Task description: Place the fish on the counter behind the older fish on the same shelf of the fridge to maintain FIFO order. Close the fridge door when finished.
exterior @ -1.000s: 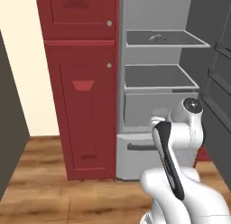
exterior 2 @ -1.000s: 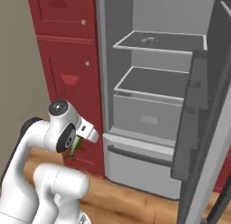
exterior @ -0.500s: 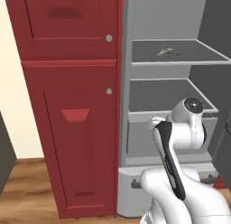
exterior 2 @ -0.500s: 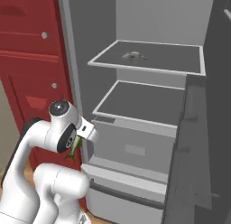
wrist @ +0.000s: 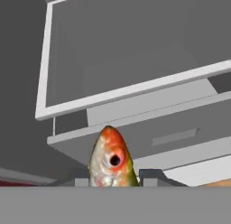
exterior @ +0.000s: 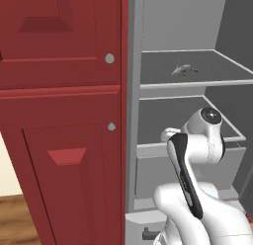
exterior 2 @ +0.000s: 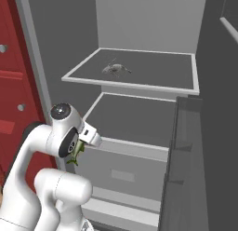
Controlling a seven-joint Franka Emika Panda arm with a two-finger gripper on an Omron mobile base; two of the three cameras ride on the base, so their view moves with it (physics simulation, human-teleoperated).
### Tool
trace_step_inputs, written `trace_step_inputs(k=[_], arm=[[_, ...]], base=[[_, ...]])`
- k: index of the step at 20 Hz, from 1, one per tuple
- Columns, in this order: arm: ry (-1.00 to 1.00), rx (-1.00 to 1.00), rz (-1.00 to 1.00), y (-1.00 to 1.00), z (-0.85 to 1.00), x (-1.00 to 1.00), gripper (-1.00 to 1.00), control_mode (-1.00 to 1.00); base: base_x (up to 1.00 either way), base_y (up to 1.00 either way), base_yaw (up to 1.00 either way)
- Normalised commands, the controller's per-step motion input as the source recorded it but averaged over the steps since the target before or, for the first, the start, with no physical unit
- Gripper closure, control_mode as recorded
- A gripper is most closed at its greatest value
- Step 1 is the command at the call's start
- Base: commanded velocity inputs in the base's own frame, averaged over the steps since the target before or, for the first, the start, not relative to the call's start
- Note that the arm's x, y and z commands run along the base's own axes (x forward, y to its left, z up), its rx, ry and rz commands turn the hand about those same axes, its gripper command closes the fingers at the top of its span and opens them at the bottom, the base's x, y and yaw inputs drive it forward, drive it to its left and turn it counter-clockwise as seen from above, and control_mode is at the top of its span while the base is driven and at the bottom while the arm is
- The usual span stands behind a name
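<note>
- Far left in the left base view: red cabinet with round silver knobs. It takes up far more of the frame than a second ago, so your base has driven in close; the whole scene shifted, the things themselves did not move.
- Next right: the fridge stands open, its grey inside straight ahead of you. The floor that showed below a second ago has mostly dropped out of frame.
- Upper shelf: the older fish lies small and grey-looking toward the left middle, with bare shelf behind it toward the back wall. Same spot on the shelf as before.
- Below it, a second flat shelf and the drawer, both bare as far as you can see.
- The gripper is low, in front of the drawer, well under the upper shelf. It is clamped on the fish, whose head pokes up between the fingertips in the hand view. In the right base view you only see a yellow-green bit under the hand.
- Far right: the fridge door is swung open, edge toward you.
- Judgement: approach looks done. The fish is carried, not yet placed. You probably need to lift well above the upper shelf edge, then reach over the older fish without knocking it. Door closing comes last.
</note>
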Motion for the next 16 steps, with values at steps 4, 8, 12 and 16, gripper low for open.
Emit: trace_step_inputs(k=[4, 8, 12, 16], arm=[[-0.12, -0.01, -0.08, -0.09, 0.73, 0.30, 1.00, -1.00], [-0.27, -0.08, 0.00, -0.37, 1.00, 0.03, 1.00, -1.00], [-0.40, -0.09, 0.00, -0.38, 1.00, 0.04, 1.00, -1.00], [-0.46, -0.10, 0.00, -0.33, 1.00, 0.09, 1.00, -1.00]], base=[[0.00, 0.00, 0.00], [0.00, 0.00, 0.00], [0.00, 0.00, 0.00], [0.00, 0.00, 0.00]])
